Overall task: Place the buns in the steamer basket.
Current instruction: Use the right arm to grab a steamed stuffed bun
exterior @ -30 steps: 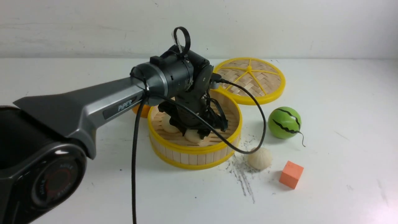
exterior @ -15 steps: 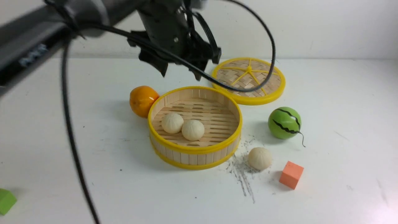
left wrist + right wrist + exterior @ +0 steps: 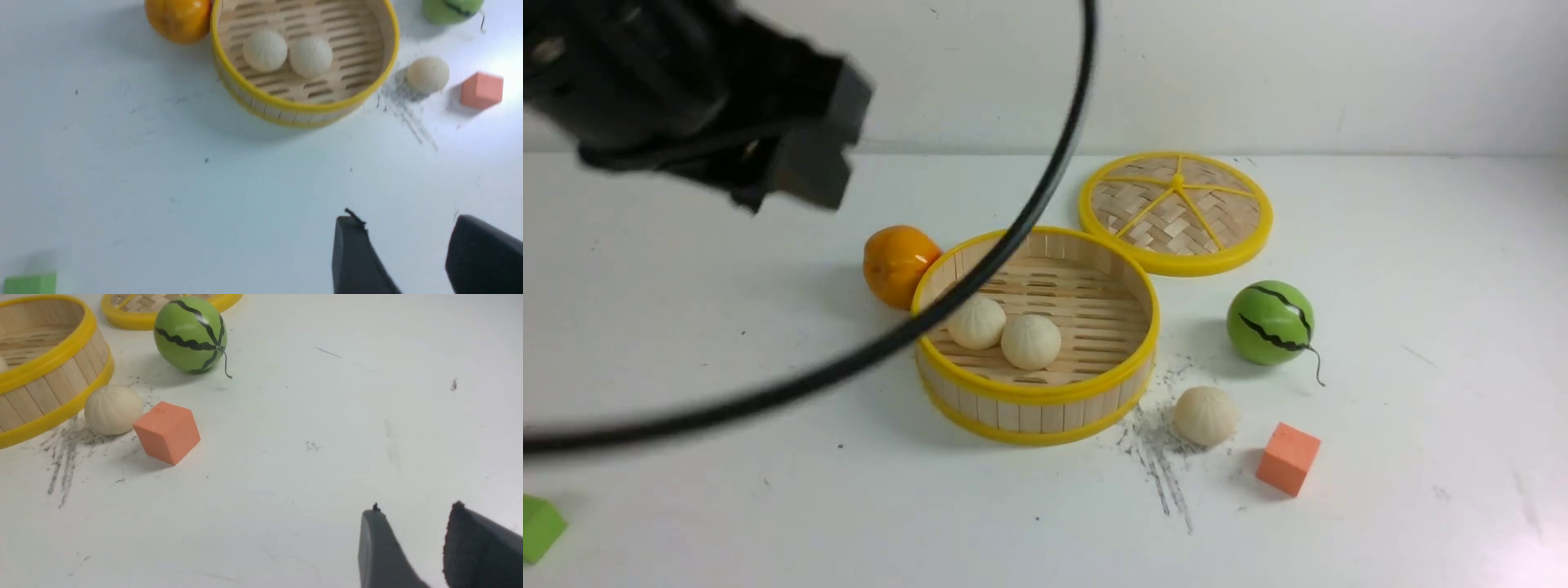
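The steamer basket stands mid-table with two buns side by side on its slat floor. A third bun lies on the table just right of the basket, beside scuff marks. In the front view my left arm is a blurred dark mass high at the upper left, clear of the basket. In the left wrist view my left gripper is open and empty above bare table, with the basket and all three buns ahead. My right gripper is open and empty, well away from the third bun.
An orange fruit touches the basket's left side. The woven lid lies flat behind it. A green watermelon ball and an orange cube sit right of the basket. A green block lies at front left. A black cable swings across the view.
My left gripper has left a bun in the basket next to the first one, risen out of the basket and swung up and to the left. The third bun has not moved.
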